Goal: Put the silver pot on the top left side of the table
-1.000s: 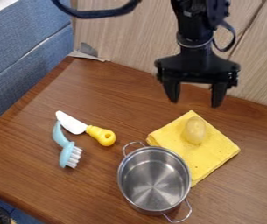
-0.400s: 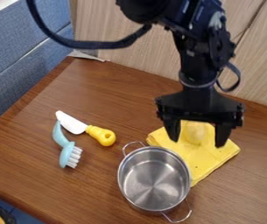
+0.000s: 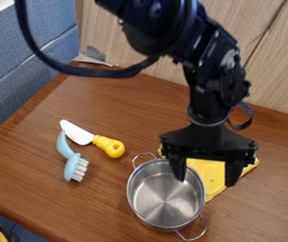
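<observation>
Brings the black two-finger gripper [image 3: 205,182] lower and nearer the camera than in the earlier frames, away from above the folded yellow cloth [image 3: 209,168] and up to the rim of the round silver metal pot [image 3: 152,201]. Keeps the jaws spread wide, with nothing gripped. Leaves the pot unmoved on the brown wooden table [image 3: 102,201], just below and to the left of the jaws in view. Puts one fingertip over the pot's inside and the other outside, over the cloth. Suggests a grasp on the pot's wall, probably after a little more lowering, then closing. Still calls for the whole lift and carry, up and leftward from the jaws to the table's top left part. Had best go high enough to clear the white toy knife with a yellow handle [image 3: 114,147] and the light blue brush with white bristles [image 3: 70,166], both well to the left of the jaws.

Hides the middle of the cloth behind the gripper's body, and a small stretch of the pot's far wall behind one finger. Cuts off the upper arm [image 3: 152,23] at the top edge. Cannot tell the height of the fingertips over the rim, nor any touch against metal.
</observation>
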Robot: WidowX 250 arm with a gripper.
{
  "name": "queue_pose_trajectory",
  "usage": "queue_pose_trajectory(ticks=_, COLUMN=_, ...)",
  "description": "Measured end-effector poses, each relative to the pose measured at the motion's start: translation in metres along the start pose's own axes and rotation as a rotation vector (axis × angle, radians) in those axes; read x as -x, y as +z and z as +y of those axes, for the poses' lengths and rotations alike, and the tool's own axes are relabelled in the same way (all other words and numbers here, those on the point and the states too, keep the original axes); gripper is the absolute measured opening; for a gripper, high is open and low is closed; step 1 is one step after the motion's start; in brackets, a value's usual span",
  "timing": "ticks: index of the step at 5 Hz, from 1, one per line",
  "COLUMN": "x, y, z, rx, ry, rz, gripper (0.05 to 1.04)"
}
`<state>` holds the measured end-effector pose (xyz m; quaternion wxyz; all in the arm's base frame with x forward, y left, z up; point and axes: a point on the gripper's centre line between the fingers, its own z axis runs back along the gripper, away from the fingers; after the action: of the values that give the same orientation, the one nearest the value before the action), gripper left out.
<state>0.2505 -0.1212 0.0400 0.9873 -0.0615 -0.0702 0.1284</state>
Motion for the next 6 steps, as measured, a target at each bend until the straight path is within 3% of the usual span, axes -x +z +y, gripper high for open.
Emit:
queue_pose_trajectory(ticks=1, x=0.007, y=-0.014, z=0.002, rx=-0.051, ry=0.045, rz=0.021, gripper=1.000)
queue_pose_trajectory(ticks=3, x=0.008, y=-0.028, z=-0.011, rx=-0.039, ry=0.064, rz=-0.026, gripper=0.967)
queue_pose_trajectory(ticks=5, x=0.007, y=-0.034, z=-0.009, rx=-0.075, ry=0.053, rz=-0.056, gripper=0.382)
queue_pose_trajectory(ticks=6, x=0.009, y=-0.036, z=-0.006, rx=-0.084, ry=0.051, rz=-0.047, gripper=0.160)
